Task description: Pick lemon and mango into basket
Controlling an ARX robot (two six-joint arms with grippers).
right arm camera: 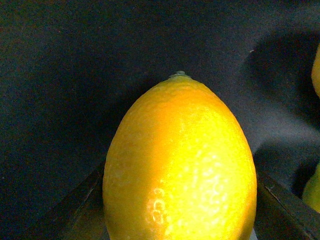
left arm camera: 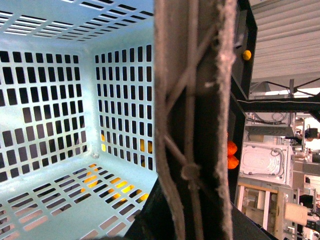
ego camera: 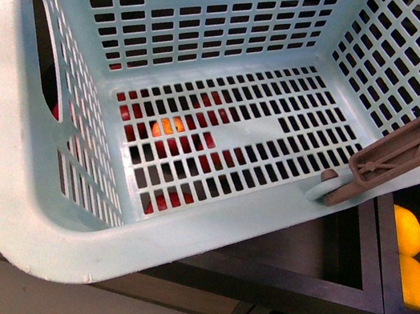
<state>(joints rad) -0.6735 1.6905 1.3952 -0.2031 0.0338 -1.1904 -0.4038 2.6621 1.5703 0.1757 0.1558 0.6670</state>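
Lemon [right arm camera: 180, 165] fills the right wrist view, stem tip pointing away from the camera, against a dark bin interior. It is not in the basket [ego camera: 215, 36]. I cannot match it to anything in the front view.

Right gripper: jaws not clearly shown. Two dark bars [right arm camera: 75, 202] meet the lemon's flanks low in the view. They may be fingers or bin edges, so I cannot tell whether the jaws are parted or clamped on the fruit.

Left gripper: dark fingers show low in the view, on either side of the basket handle. Its wrist view is taken up by the brown-grey handle [left arm camera: 192, 125] at very close range, with the teal interior beside it. Jaw state cannot be told.

Basket: tilted, mouth toward the robot, nothing on its slotted floor. Red fruit [ego camera: 164, 149] shows through the slots from below. Two yellow-orange fruits [ego camera: 408, 233] sit in a dark bin [ego camera: 385, 237] just right of the basket.

Judgement: the step in hand is securing the lemon, and the task is at its start.

Notes for doing it well:
- Centre the jaws across the widest part, since smooth oval skin will squirt out of an off-centre pinch.
- Lift straight up clear of the bin wall before moving sideways.
- Pass above the handle, not through it.
- Release low over the floor, as the tilt would let the fruit roll.
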